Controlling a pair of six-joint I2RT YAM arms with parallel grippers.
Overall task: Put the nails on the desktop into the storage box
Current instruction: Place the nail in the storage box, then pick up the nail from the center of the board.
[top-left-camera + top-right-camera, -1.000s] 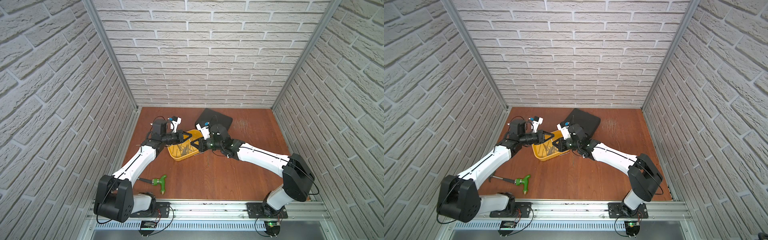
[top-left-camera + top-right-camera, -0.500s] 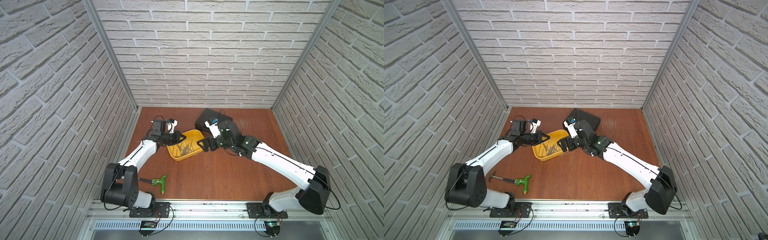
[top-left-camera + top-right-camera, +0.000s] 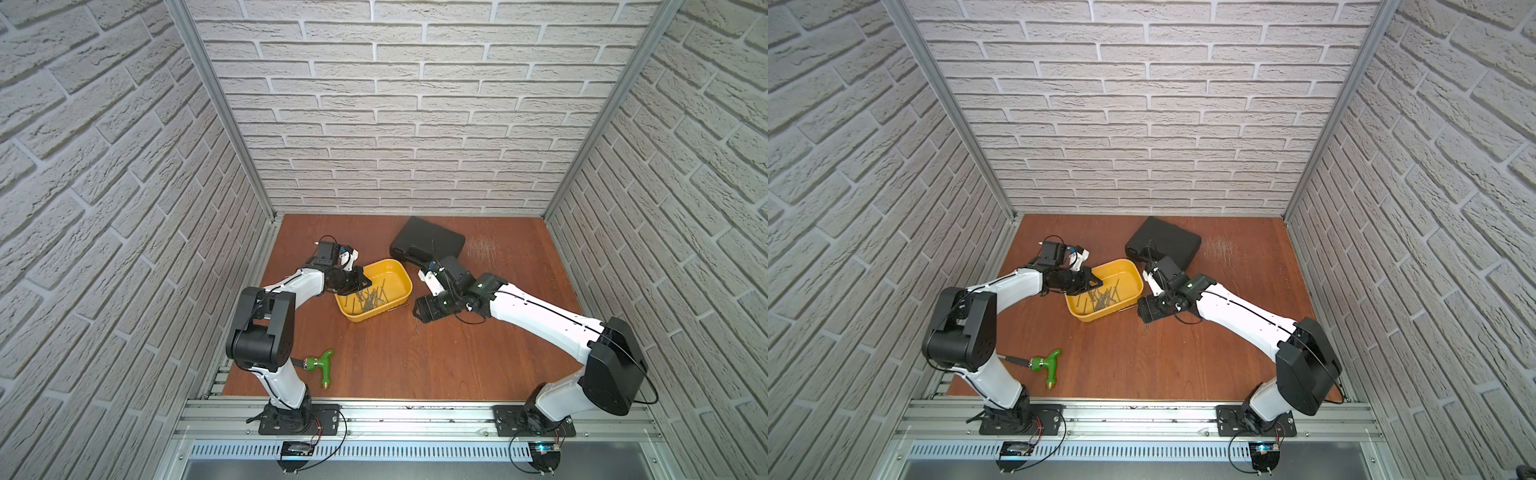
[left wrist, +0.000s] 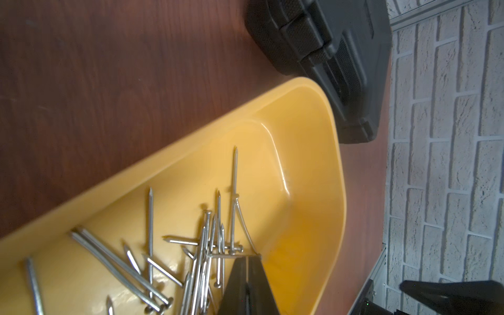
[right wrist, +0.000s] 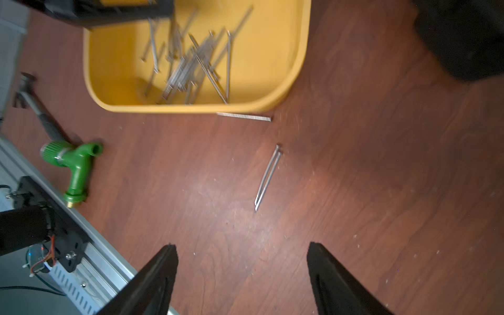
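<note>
On the table (image 3: pixel 415 361), the storage box (image 3: pixel 390 276) holds most nails (image 3: pixel 370 297). Three stray nails (image 5: pixel 268 174) lie before its right end. A case (image 3: pixel 428 241) sits behind it, and a tap (image 3: pixel 322 365) lies front-left.

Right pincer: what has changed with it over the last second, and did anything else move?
The right pincer pulled back off the storage box to the right and now hangs open over the desktop, near two loose nails. The left pincer stayed shut but came down low over the box's nails, and its elbow shifted. Box, black case and green-handled tool did not move.
</note>
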